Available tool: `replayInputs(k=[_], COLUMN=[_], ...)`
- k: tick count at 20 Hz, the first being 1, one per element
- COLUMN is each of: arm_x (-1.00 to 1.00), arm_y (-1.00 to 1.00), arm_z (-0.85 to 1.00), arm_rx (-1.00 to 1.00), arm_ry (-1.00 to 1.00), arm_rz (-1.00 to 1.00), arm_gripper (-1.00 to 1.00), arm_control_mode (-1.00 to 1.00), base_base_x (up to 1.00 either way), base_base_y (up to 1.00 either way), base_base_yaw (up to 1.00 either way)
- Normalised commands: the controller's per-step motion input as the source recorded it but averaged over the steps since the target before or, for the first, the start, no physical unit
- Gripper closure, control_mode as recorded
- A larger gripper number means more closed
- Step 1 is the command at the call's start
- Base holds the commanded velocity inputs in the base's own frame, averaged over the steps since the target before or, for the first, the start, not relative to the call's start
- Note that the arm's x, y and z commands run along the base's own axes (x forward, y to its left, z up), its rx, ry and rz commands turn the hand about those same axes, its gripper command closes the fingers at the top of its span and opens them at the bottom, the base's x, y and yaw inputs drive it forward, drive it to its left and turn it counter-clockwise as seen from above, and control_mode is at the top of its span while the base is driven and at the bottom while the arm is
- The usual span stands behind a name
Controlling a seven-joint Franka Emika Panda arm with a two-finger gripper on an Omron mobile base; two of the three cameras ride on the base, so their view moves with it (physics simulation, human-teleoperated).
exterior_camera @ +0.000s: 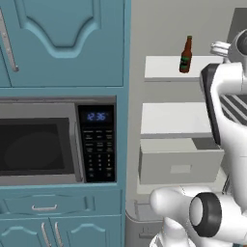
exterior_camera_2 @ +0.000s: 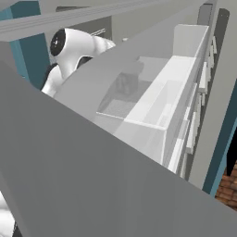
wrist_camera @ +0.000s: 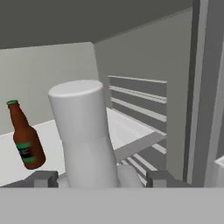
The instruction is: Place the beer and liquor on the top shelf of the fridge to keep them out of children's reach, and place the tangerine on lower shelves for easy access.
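Note:
In the hand view the liquor (wrist_camera: 83, 131), an opaque white bottle, rises between my fingertips (wrist_camera: 43, 179), and my gripper (wrist_camera: 103, 179) is shut on its body. Its base is hidden, so I cannot tell whether it rests on the shelf. The brown beer (wrist_camera: 25, 140) stands to its left on the white top shelf (wrist_camera: 127, 127). From the left base view the beer (exterior_camera: 185, 55) is upright on the top shelf (exterior_camera: 161, 67) of the open fridge (exterior_camera: 137, 48), with my arm at the shelf's right end. The tangerine is out of view.
Below the top shelf are a lower shelf (exterior_camera: 173, 120) and a white drawer box (exterior_camera: 178, 164). Ribs on the fridge's inner side wall stand to the right of the bottle. A microwave (exterior_camera: 48, 144) sits in teal cabinets left of the fridge.

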Motion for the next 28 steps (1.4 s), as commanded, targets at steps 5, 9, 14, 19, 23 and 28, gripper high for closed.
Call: replayInputs(k=[5, 9, 14, 19, 23, 28], arm_x=[0.54, 0.62, 0.65, 0.67, 0.68, 0.67], arm_y=[-0.16, -0.22, -0.24, -0.26, -0.29, -0.35], arm_z=[0.01, 0.00, 0.00, 0.00, -0.01, -0.14], arm_rx=[0.00, 0.00, 0.00, 0.00, 0.00, 0.00], arm_ry=[0.00, 0.00, 0.00, 0.00, 0.00, 0.00], arm_rz=[0.00, 0.00, 0.00, 0.00, 0.00, 0.02], arm_gripper=[1.00, 1.00, 1.00, 1.00, 1.00, 1.00], arm_control_mode=[-1.00, -1.00, -1.00, -1.00, -1.00, -1.00], base_base_x=[0.00, 0.00, 0.00, 0.00, 0.00, 0.00], base_base_y=[0.00, 0.00, 0.00, 0.00, 0.00, 0.00], base_base_yaw=[0.00, 0.00, 0.00, 0.00, 0.00, 0.00])
